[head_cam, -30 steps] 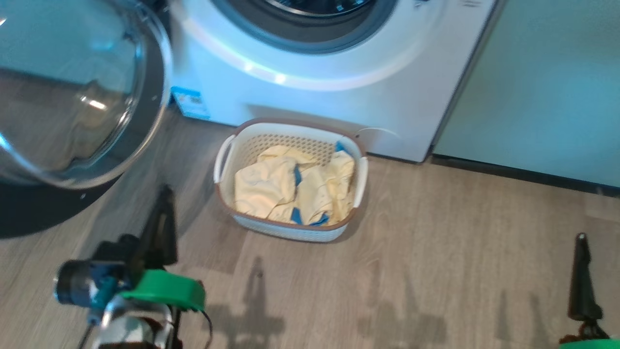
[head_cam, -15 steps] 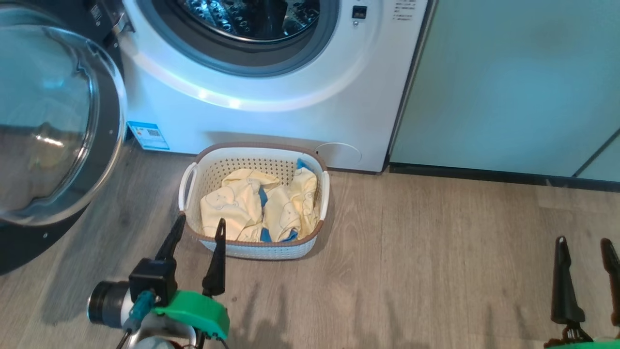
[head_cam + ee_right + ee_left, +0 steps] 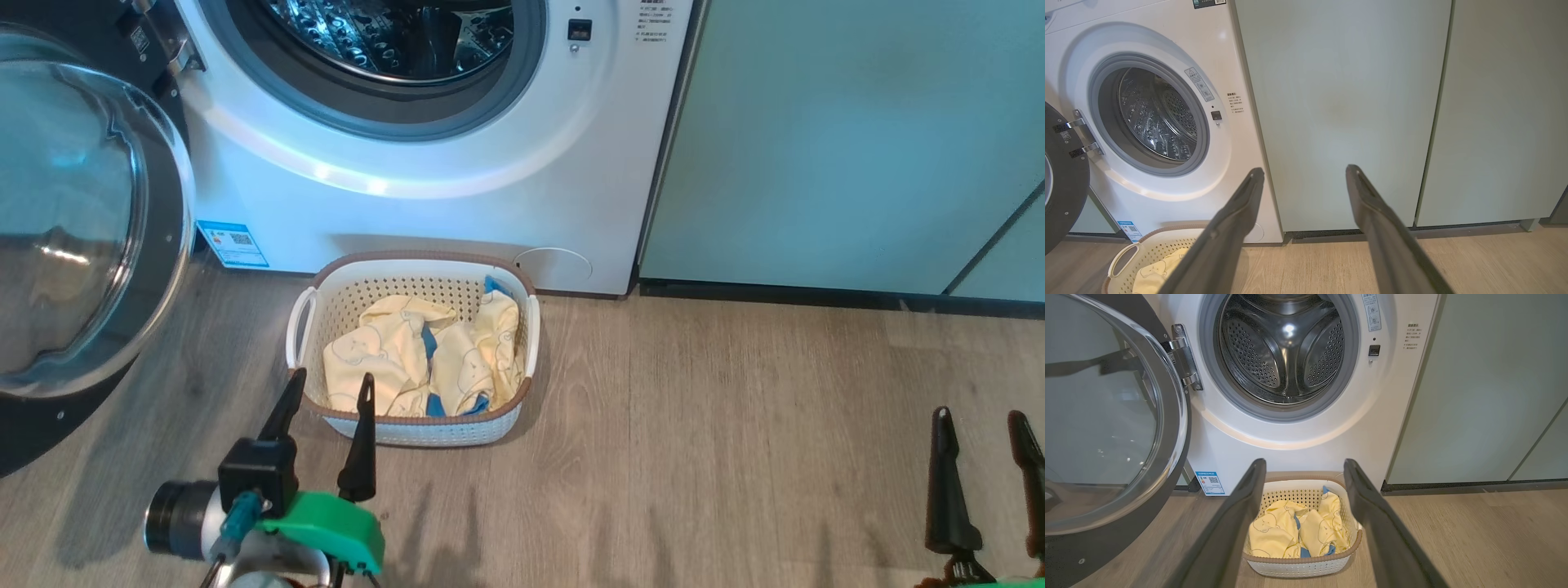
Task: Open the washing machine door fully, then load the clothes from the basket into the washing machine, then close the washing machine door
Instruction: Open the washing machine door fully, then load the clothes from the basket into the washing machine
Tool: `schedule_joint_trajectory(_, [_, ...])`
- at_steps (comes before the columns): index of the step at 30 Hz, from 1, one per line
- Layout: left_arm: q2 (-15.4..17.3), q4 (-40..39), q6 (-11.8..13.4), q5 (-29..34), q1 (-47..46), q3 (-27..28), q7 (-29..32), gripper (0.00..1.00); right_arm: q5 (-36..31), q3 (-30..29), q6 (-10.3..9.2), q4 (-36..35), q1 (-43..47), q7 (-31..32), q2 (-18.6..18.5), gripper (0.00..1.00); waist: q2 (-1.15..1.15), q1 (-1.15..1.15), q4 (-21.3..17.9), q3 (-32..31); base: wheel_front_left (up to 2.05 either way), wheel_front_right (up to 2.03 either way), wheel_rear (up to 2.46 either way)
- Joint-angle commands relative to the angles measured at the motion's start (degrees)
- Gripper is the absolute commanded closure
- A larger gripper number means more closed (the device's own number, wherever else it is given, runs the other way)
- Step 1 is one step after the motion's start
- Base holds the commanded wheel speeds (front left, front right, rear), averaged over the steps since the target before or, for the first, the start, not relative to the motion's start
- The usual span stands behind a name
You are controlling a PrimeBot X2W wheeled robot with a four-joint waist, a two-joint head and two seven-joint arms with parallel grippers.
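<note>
The washing machine door [image 3: 82,229] stands swung wide at the left of the white front-loading washing machine [image 3: 457,204]. Its clear glass bowl bulges out from the black rim, and it hangs on a metal hinge [image 3: 1184,357] beside the opening. The perforated steel drum [image 3: 1284,347] shows through the open mouth, ringed by a grey gasket [image 3: 359,122].

On the wood-look floor [image 3: 735,408], just in front of the machine's lower panel, sits the cream basket [image 3: 424,430] with its brown rim. It lies between the blue energy sticker [image 3: 231,243] and the round service flap [image 3: 553,265]. The pale yellow clothes [image 3: 384,363], printed with bear outlines and edged in blue, lie crumpled inside the basket.

The left gripper [image 3: 333,376] hovers near the basket's front left corner. Its two dark fingers are spread apart and hold nothing, and in the left wrist view they frame the basket and the clothes between them.

The right gripper [image 3: 980,414], fingers likewise parted and empty, hangs well to the right over the floor. It faces the pale green cabinet doors [image 3: 816,139] beside the machine.
</note>
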Motion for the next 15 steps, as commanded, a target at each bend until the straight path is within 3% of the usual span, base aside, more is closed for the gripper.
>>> schedule_joint_trajectory(1, [0.49, -2.05, 0.36, 0.00, -1.91, 1.78, -0.08, 0.00, -0.24, 0.79, -0.16, -1.58, -0.97, -0.37, -0.65, 0.00, 0.00, 0.00, -0.07, -0.06, 0.00, 0.00, 0.00])
schedule_joint_trajectory(15, [0.83, -1.85, 1.00, -0.48, -1.97, 1.41, -0.31, 0.00, 0.02, 0.34, -0.16, -1.53, -0.78, -0.37, -0.57, 0.00, 0.00, 0.00, -0.69, -0.24, 0.00, 0.00, 0.00])
